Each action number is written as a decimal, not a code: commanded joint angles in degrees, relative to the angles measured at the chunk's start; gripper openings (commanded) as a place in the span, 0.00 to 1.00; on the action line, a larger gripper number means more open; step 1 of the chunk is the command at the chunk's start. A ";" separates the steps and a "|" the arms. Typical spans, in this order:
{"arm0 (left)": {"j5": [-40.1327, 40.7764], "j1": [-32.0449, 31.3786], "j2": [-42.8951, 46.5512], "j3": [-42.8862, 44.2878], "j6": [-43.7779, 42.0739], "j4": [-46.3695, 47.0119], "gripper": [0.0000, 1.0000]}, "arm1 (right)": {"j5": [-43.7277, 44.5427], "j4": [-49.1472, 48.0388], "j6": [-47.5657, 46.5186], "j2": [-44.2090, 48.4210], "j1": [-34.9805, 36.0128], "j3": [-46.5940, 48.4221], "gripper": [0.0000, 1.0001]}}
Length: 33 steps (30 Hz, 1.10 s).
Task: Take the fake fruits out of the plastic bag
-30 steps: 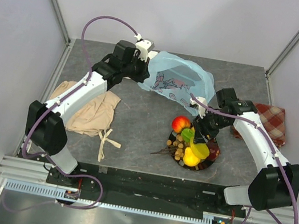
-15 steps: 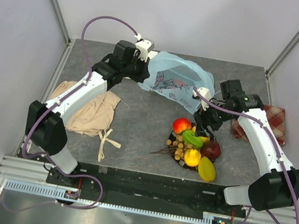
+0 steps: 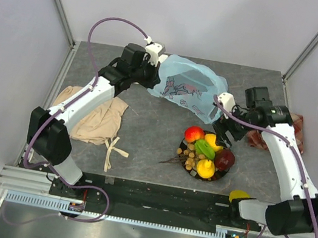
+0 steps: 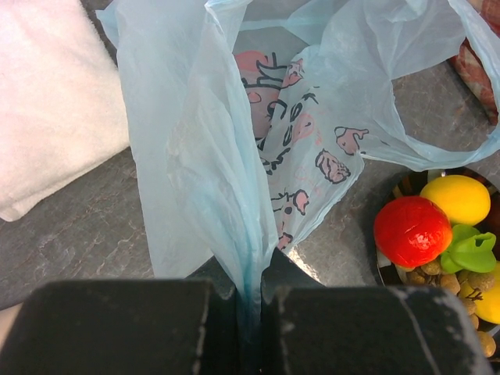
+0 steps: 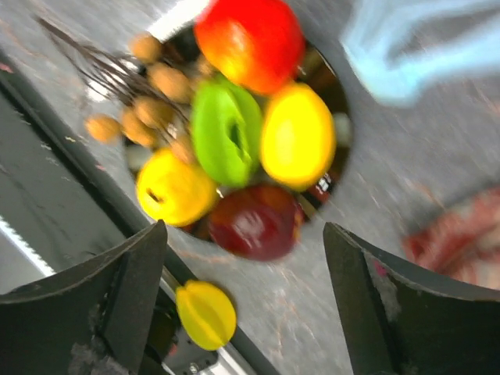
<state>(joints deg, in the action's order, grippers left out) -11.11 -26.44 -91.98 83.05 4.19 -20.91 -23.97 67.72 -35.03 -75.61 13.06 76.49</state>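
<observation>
The light-blue plastic bag (image 3: 188,88) with pink and dark print lies at the back middle; my left gripper (image 3: 152,76) is shut on its left edge (image 4: 234,195). The fake fruits (image 3: 205,152) sit on a dark plate: red apple (image 3: 193,133), green piece (image 3: 205,147), yellow lemons (image 3: 204,167), dark-red piece (image 3: 224,159), tan berry cluster (image 3: 189,157). They show too in the right wrist view (image 5: 242,133). One yellow fruit (image 3: 239,196) lies at the table's front edge by the right arm's base (image 5: 205,314). My right gripper (image 3: 225,132) is open and empty, above the plate's right side.
A beige cloth (image 3: 93,117) lies at the left under the left arm. A red checked cloth (image 3: 286,132) lies at the right, partly behind the right arm. A white folded cloth (image 4: 47,109) lies beside the bag. Walls close in the table on three sides.
My right gripper let go of a yellow fruit and rose back toward the bag. That fruit rolled off the plate and to the table's front edge. The left arm held still.
</observation>
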 commanded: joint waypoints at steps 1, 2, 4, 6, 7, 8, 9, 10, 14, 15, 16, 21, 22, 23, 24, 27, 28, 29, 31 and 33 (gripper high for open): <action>-1.63 -0.37 1.72 -0.08 -0.76 1.57 0.03 | 9.53 10.65 -10.30 6.25 -3.99 -5.10 0.91; -1.72 -0.37 1.72 -0.25 -0.67 1.57 0.03 | 10.16 14.07 -13.54 7.75 -5.05 -6.86 0.92; -1.98 -0.46 1.90 -0.25 -0.41 1.66 0.03 | 12.70 15.85 -21.20 12.32 -7.94 -11.70 0.95; -2.24 -0.46 1.98 -0.43 -0.14 1.83 0.03 | 14.47 15.86 -27.59 15.22 -10.06 -15.31 0.98; -2.59 -0.46 1.90 -0.52 0.03 1.83 0.03 | 15.52 15.86 -29.90 15.49 -12.68 -16.36 0.98; -2.68 -0.37 1.90 -0.52 0.12 1.92 0.03 | 15.96 15.86 -31.67 15.24 -14.53 -17.59 0.98; -3.03 -0.37 1.98 -0.60 0.21 1.75 0.03 | 16.14 15.86 -34.99 13.32 -18.12 -17.60 0.98; -3.12 -0.46 1.98 -0.60 0.21 1.75 0.03 | 16.58 16.03 -36.68 11.99 -20.16 -17.34 0.98; -2.78 -0.46 1.90 -0.87 -0.14 1.92 0.03 | 20.52 15.95 -53.27 5.14 -30.00 -15.67 0.98; -2.60 -0.46 1.81 -0.87 -0.40 1.92 0.03 | 21.76 15.95 -56.70 4.60 -32.89 -15.84 0.98; -2.51 -0.37 1.72 -0.87 -0.58 1.83 0.03 | 22.81 15.95 -64.82 4.34 -34.14 -16.19 0.98; -2.59 -0.46 -0.91 0.71 -1.98 0.17 0.02 | 22.84 16.04 -84.40 3.02 -36.97 -18.22 0.98; -2.86 -0.37 -1.61 1.15 -2.51 -0.18 0.02 | 20.82 16.04 -86.94 2.49 -36.97 -17.61 0.98; -3.03 -0.37 -2.14 2.28 -3.21 -1.14 0.02 | 19.24 16.04 -87.84 2.14 -36.88 -17.43 0.98; -2.95 -0.37 -3.45 2.99 -3.39 -1.59 0.02 | 16.87 16.04 -88.37 2.31 -36.53 -17.25 0.98; -2.95 -0.37 -4.78 5.19 -3.83 -2.47 0.02 | 15.62 16.21 -90.65 5.20 -36.18 -18.04 0.98; -2.86 -0.28 -5.83 6.15 -3.83 -2.82 0.02 | 15.70 16.12 -91.96 6.08 -36.26 -19.43 0.98; -2.60 -0.20 -6.45 6.69 -3.66 -4.04 0.02 | 15.10 16.12 -93.63 7.22 -36.18 -20.06 0.98; -2.77 0.07 -8.11 8.35 -3.05 -5.10 0.02 | 10.45 16.12 -92.77 7.59 -34.60 -21.46 0.98; -4.35 0.68 -8.04 8.54 -1.29 -5.46 0.02 | 5.10 16.12 -85.86 7.76 -32.49 -21.91 0.98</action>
<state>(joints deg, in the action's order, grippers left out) -12.71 -26.65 -99.04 88.23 2.96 -24.51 -7.64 75.72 -111.31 -69.08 -22.35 56.18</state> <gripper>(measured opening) 0.024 0.982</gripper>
